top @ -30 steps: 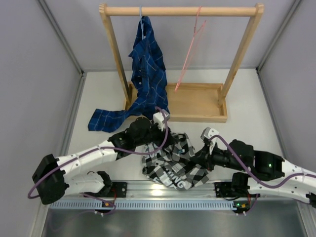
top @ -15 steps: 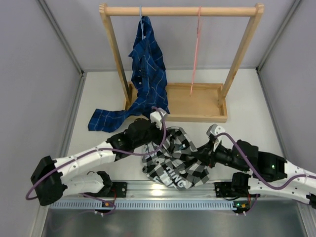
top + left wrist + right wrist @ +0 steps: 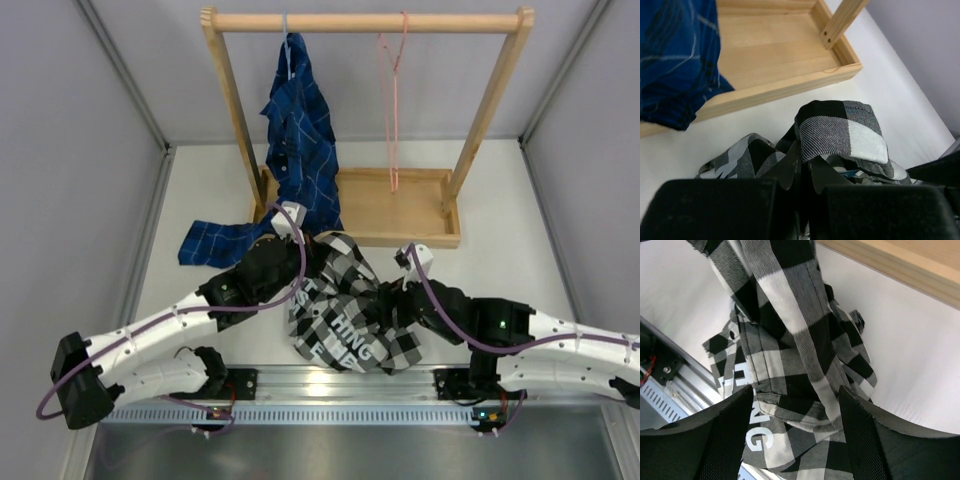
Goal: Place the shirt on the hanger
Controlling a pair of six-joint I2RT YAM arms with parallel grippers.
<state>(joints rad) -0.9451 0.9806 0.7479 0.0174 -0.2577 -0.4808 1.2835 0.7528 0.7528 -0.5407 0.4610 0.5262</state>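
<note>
White table (image 3: pixel 500 220), grey walls, wooden rack (image 3: pixel 365 20) at the far side. Only the top view shows the hanger (image 3: pixel 394 150). It hangs on the rack rod, nearly edge-on, long axis vertical, well beyond the left gripper (image 3: pixel 312 248) and the right gripper (image 3: pixel 388 300). Blue shirt (image 3: pixel 300 130) hangs on the rod too.

The shirt (image 3: pixel 345 320) lies bunched between the two grippers, long axis running from the left gripper toward the near rail, lettering up. The left wrist view shows the fingers pinched together on a checked fold standing just ahead, with the wooden tray (image 3: pixel 780 90) beyond. The right wrist view shows the fingers (image 3: pixel 725 440) spread wide, with fabric draped between and ahead, unclamped. Right fingertips are hard to make out from the top. Collar and sleeves unclear.
</note>
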